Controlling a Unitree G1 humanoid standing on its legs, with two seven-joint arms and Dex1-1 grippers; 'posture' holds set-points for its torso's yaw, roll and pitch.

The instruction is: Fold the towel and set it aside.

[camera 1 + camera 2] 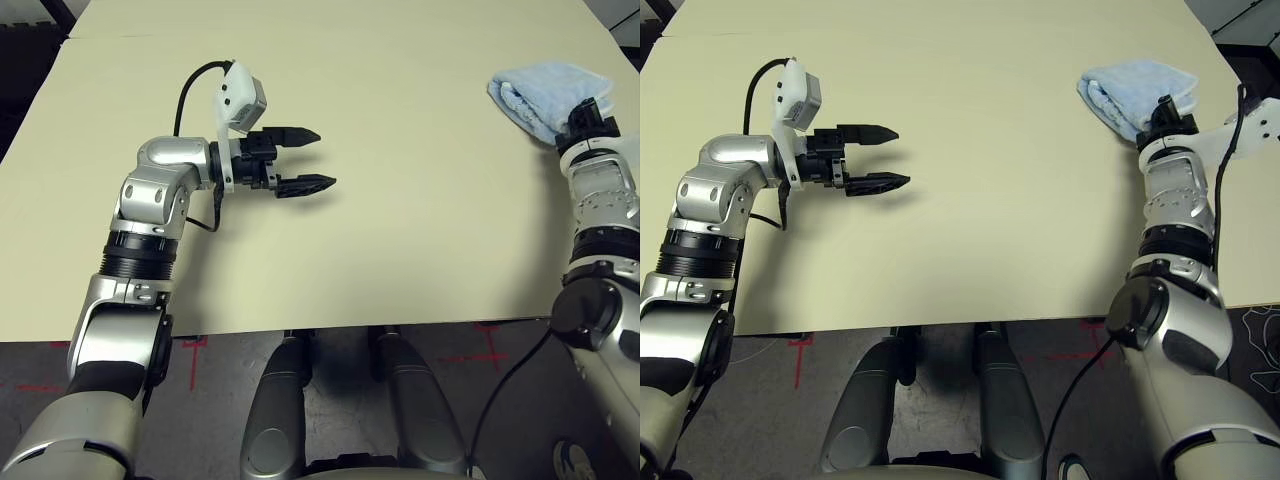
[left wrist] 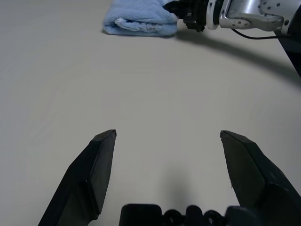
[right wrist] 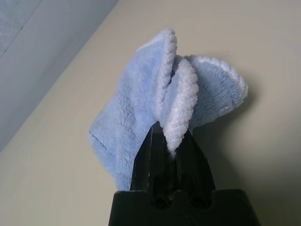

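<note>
From the head camera, the light-blue towel (image 1: 545,95) is lying bunched and folded at the far right of the cream table (image 1: 400,250). The right gripper (image 1: 585,112) is reaching into the towel's near edge, touching it. The left gripper (image 1: 300,160) is hovering well apart over the table's left half, pointing toward the right, its two black fingers spread wide and holding nothing.

In the left wrist view, the left gripper's fingers (image 2: 94,169) are standing far apart over bare tabletop, with the towel lying far ahead and the right gripper against its edge.

In the right wrist view, the right gripper's fingers (image 3: 150,165) are pinching the towel's white-stitched edging tightly between them, the cloth bunching just beyond their tips.
</note>
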